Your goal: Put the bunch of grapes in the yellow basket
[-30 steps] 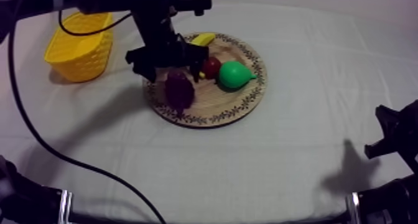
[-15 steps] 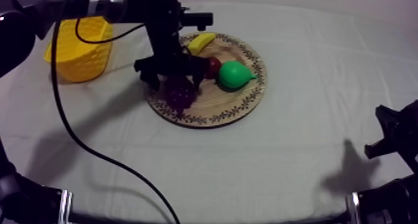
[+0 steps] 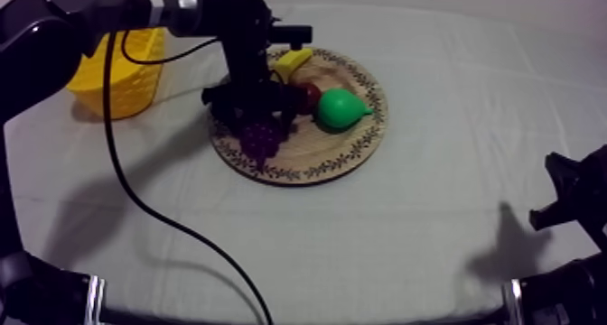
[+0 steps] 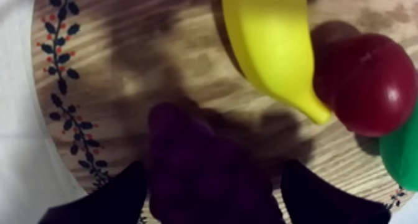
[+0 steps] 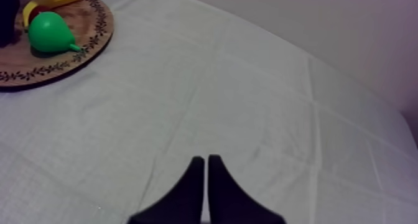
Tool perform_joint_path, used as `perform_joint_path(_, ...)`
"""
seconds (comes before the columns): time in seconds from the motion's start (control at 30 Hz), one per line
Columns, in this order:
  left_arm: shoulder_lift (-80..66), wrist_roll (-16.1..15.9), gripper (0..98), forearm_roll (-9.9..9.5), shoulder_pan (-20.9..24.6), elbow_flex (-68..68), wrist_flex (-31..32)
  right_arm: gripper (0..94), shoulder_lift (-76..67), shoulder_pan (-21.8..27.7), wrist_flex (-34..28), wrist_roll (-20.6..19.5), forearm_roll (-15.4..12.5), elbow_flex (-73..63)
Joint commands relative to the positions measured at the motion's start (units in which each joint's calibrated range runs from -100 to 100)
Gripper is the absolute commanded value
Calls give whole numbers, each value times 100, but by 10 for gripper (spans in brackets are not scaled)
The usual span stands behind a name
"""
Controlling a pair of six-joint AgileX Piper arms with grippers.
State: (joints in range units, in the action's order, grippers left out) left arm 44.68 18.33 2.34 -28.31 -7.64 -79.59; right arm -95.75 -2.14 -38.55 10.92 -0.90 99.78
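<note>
Item: bunch of grapes [image 3: 259,137], upper centre-left of frame, on wooden board [image 3: 352,153]; likely light, knobbly, rigid; grip across middle; left end effector [image 4: 218,173] fingers apart, straddling it; right end effector [image 5: 205,161] fingers together.

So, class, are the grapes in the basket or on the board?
On the board: the grapes lie on the wooden board near the banana; the yellow basket stands apart.

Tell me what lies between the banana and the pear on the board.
The small red fruit sits between the banana and the pear, clearest in the left wrist view.
</note>
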Motion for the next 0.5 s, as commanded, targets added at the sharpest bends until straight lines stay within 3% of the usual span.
perform_joint_path(0.0, 21, 9, 685, 10, 7, -3, -5, 3, 0, -1, 1, -1, -1, 0)
perform_joint_path(0.2, -52, -10, 520, 12, 38, 107, 51, 3, 0, -1, 1, -1, -1, 0)
perform_joint_path(0.47, -653, -149, 489, -16, 64, 430, 123, 3, 0, -1, 1, -1, -1, 0)
